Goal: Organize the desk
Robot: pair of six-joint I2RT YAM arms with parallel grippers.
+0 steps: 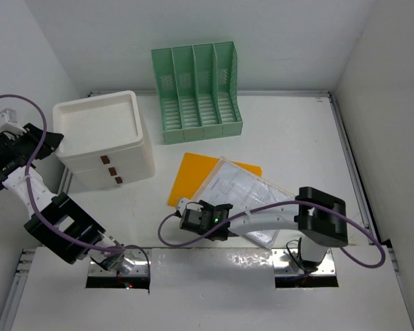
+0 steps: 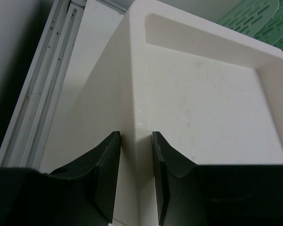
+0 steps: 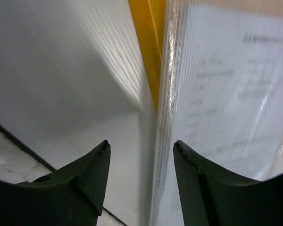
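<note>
**Trainee:** What does the overhead view show, largest item first?

**Operator:** (a) The desk point(image 1: 297, 138) fills my top view, a matte-white top with silver rails along its edges. (b) A white drawer box point(image 1: 103, 138) stands at its far left. (c) A green file rack point(image 1: 196, 93) stands upright against the back wall, just right of the box. (d) A clear sleeve of printed sheets point(image 1: 252, 196) lies flat at centre and overlaps (e) an orange folder point(image 1: 190, 176).

**Trainee:** And the claws?

**Operator:** (f) My left gripper point(image 2: 133, 136) is at the box's left side. Its fingers stand narrowly apart on either side of the box's corner edge, and I cannot tell whether they pinch it. (g) My right gripper point(image 3: 141, 146) sits low at the sleeve's near-left edge. Its jaws are clearly spread, with the sleeve's edge running between them, gripping nothing.
</note>
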